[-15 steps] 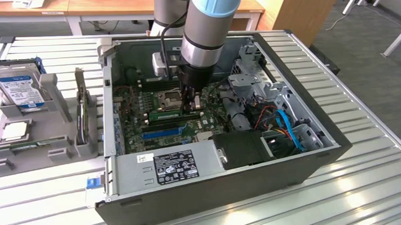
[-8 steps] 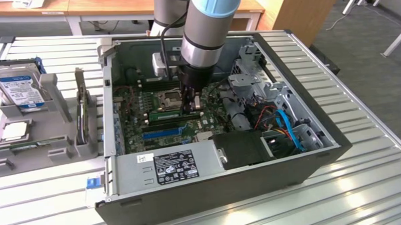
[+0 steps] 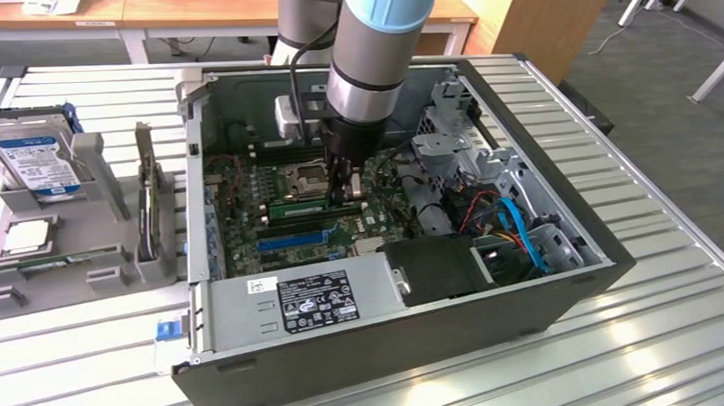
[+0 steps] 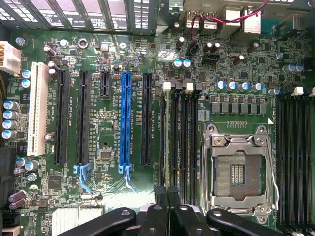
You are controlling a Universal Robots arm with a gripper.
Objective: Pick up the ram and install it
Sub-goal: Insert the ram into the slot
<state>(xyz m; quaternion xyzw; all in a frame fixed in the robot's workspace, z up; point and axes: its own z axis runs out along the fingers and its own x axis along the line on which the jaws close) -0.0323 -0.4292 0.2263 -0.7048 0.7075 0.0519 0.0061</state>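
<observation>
Exterior view: reaches down into the open computer case (image 3: 464, 344), laid on its side on a slatted metal table (image 3: 656, 355), with the gripper (image 3: 345, 195) clenched shut beside the CPU socket (image 3: 306, 176). Meets the ram (image 3: 296, 208) at its end nearer the exterior view's right. Green stick on edge along a memory slot, apparently seated, latching impossible to confirm. Shows a hard drive (image 3: 35, 165) and an expansion card (image 3: 146, 206) parked in a grey holder (image 3: 100, 266) outside the case.

Wrist view: looks straight down on the motherboard (image 4: 147, 54), black fingertips (image 4: 161, 206) pressed together at one end of the ram's top edge. Cannot tell pinching from pushing. Probably handles light and stiff but fragile — best taken by the bare upper edge or short ends, away from chips and contacts — and pushed straight, never twisted.
</observation>
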